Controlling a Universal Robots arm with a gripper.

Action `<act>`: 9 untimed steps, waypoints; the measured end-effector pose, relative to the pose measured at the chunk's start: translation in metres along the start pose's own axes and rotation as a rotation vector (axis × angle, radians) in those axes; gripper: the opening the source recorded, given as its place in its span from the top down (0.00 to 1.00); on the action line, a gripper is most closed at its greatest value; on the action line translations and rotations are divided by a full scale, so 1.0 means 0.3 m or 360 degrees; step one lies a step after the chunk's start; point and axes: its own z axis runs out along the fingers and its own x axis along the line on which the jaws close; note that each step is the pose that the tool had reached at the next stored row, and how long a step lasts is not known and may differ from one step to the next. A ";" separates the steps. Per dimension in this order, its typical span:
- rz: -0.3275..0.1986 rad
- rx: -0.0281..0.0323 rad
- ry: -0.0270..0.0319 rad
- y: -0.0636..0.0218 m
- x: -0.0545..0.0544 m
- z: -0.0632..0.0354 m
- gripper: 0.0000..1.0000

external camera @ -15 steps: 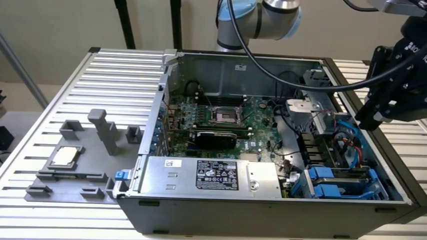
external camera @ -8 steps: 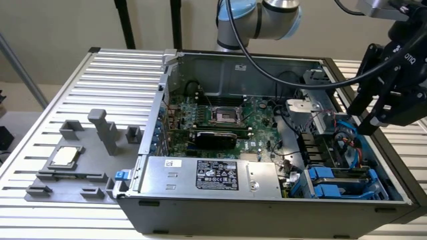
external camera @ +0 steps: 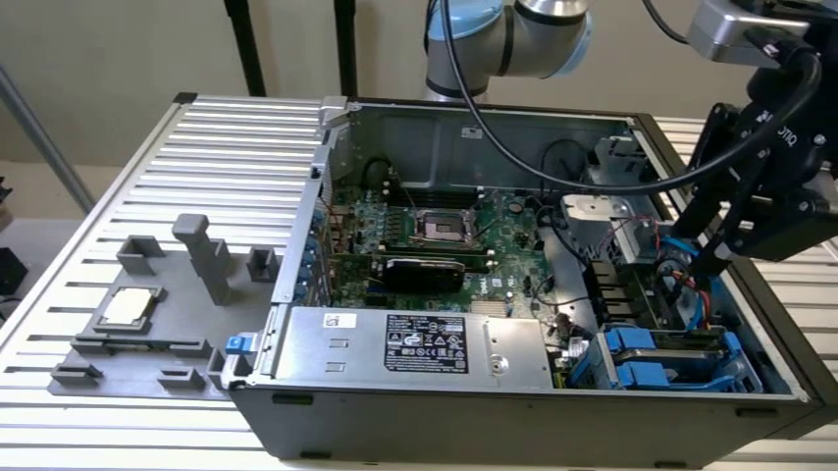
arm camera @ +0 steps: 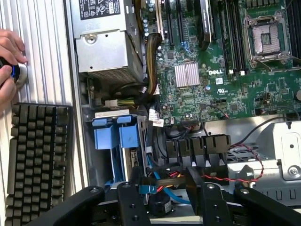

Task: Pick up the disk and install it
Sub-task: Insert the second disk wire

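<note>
Two blue-fronted carriers (arm camera: pixel 115 136) are seated side by side in the drive bay of the open case (external camera: pixel 524 422), just beside the jaws. The disk (arm camera: pixel 123 160) is judged to be one of them; which one cannot be told. The gripper (arm camera: pixel 164 200) is held low over the bay, jaws spread, nothing pinched, with cables (arm camera: pixel 221 178) lying between them. A hand (arm camera: pixel 8 61) and a keyboard (arm camera: pixel 37 160) are noted on the worktop (arm camera: pixel 44 56), well apart from the jaws.

worktop (external camera: pixel 223 128) ribbed matt aluminium | computer case (external camera: pixel 524 422) dull grey sheet metal | drive carriers (arm camera: pixel 115 136) smooth blue plastic | keyboard (arm camera: pixel 37 160) black matt plastic | fingers (arm camera: pixel 129 207) black matt
</note>
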 end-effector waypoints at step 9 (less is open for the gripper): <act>0.0000 -0.00036 0.00019 -0.018 -0.011 0.030 0.50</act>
